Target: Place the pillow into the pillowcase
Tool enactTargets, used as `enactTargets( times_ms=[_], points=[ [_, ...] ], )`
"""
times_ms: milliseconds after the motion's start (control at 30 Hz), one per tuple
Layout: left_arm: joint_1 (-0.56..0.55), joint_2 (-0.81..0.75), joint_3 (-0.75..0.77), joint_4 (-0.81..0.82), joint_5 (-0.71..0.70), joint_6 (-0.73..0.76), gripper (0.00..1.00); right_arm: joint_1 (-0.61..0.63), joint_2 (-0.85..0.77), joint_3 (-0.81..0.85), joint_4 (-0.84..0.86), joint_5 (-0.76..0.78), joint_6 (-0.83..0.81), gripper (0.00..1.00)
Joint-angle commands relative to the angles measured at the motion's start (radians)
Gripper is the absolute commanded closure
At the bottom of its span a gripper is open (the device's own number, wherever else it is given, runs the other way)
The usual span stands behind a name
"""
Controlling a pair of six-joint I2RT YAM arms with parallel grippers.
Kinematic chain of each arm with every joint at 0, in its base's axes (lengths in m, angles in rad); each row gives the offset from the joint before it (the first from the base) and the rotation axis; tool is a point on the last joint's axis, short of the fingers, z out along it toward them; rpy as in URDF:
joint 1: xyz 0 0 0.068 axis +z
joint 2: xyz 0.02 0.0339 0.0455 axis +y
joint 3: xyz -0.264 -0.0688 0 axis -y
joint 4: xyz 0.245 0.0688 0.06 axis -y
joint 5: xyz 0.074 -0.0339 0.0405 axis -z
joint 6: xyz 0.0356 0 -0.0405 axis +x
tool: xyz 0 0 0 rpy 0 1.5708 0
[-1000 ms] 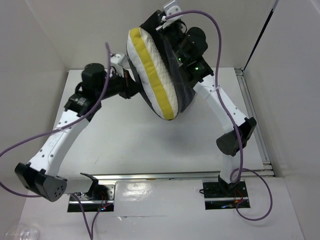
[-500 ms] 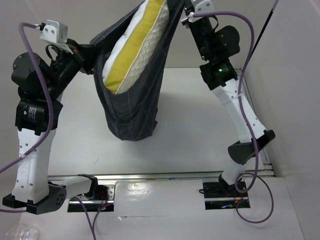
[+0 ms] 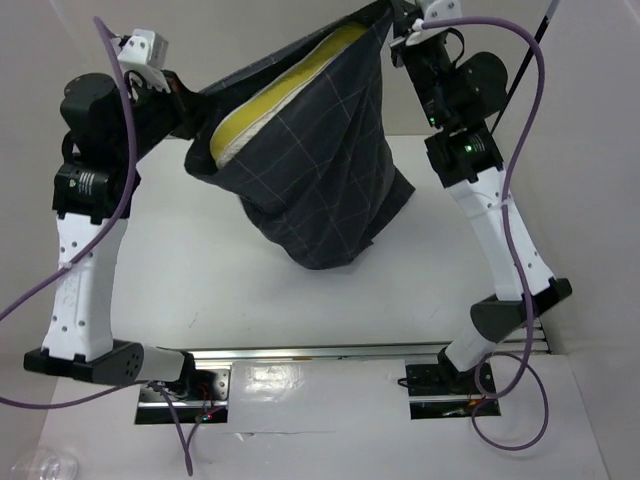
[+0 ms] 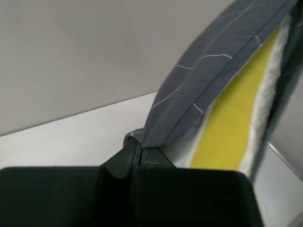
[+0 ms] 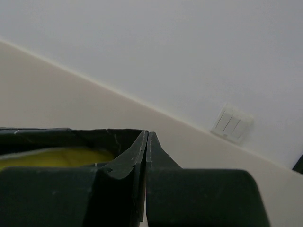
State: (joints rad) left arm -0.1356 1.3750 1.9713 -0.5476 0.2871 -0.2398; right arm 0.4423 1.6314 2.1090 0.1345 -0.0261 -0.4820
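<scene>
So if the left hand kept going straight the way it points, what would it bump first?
The left hand pinches the pillowcase edge, so that cloth comes first; right behind it, probably the yellow side of the pillow; depth is unclear.

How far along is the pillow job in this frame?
Done: the pillow is mostly inside the pillowcase, only its yellow edge showing at the mouth. In hand: left fingers and right fingers, both shut on the mouth's rim, hold it over the table. Left: seat that edge, set it down.
</scene>
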Motion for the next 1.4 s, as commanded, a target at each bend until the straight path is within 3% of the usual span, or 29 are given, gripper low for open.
enactTargets(
  times_ms=[0, 33, 100, 200, 233, 300, 400, 500, 633, 700, 800, 967, 1067, 1267, 1367],
  points=[
    [-0.059, -0.008, -0.111, -0.066, 0.052, -0.001, 1.00, 0.009, -0.123, -0.160, -0.006, -0.014, 0.114, 1.00],
    [-0.068, 0.001, -0.144, -0.066, 0.052, -0.001, 1.00, 0.018, -0.133, -0.226, 0.008, -0.014, 0.114, 1.00],
    [-0.068, 0.001, -0.138, -0.049, 0.043, -0.001, 1.00, 0.030, -0.111, -0.204, 0.008, -0.014, 0.114, 1.00],
    [-0.032, 0.051, 0.139, -0.040, 0.023, -0.010, 1.00, 0.030, -0.041, -0.008, 0.074, 0.023, 0.089, 1.00],
    [-0.032, 0.052, 0.299, -0.023, 0.023, -0.019, 1.00, 0.030, -0.016, 0.099, 0.097, 0.023, 0.076, 1.00],
    [-0.032, 0.030, 0.379, 0.070, 0.000, -0.009, 1.00, 0.030, 0.004, 0.199, 0.141, 0.023, 0.039, 1.00],
    [-0.022, -0.037, 0.337, 0.172, -0.022, -0.009, 1.00, 0.030, 0.013, 0.269, 0.201, 0.023, 0.016, 1.00],
    [-0.010, -0.047, 0.319, 0.144, -0.054, 0.000, 1.00, 0.030, -0.057, 0.169, 0.281, 0.041, 0.026, 1.00],
    [-0.001, -0.174, 0.016, 0.345, -0.083, 0.060, 1.00, 0.030, -0.148, -0.025, 0.257, 0.020, 0.048, 1.00],
    [-0.001, -0.151, 0.021, 0.258, -0.060, 0.044, 1.00, 0.030, -0.157, -0.066, 0.150, -0.026, 0.086, 1.00],
    [-0.001, -0.007, 0.081, -0.010, 0.018, -0.016, 1.00, 0.030, -0.157, -0.165, -0.019, -0.076, 0.131, 1.00],
    [-0.030, 0.102, -0.153, -0.089, 0.095, -0.050, 1.00, 0.012, -0.137, -0.320, -0.081, -0.089, 0.213, 1.00],
    [-0.030, 0.186, -0.068, -0.147, 0.109, -0.009, 1.00, 0.003, -0.079, -0.207, -0.118, -0.109, 0.227, 1.00],
    [-0.021, 0.187, 0.371, 0.032, 0.029, 0.033, 1.00, -0.019, -0.002, 0.126, 0.051, -0.136, 0.215, 1.00],
    [0.020, 0.067, 0.315, 0.257, -0.017, 0.008, 1.00, -0.019, -0.018, 0.161, 0.239, -0.136, 0.162, 1.00]
  ],
)
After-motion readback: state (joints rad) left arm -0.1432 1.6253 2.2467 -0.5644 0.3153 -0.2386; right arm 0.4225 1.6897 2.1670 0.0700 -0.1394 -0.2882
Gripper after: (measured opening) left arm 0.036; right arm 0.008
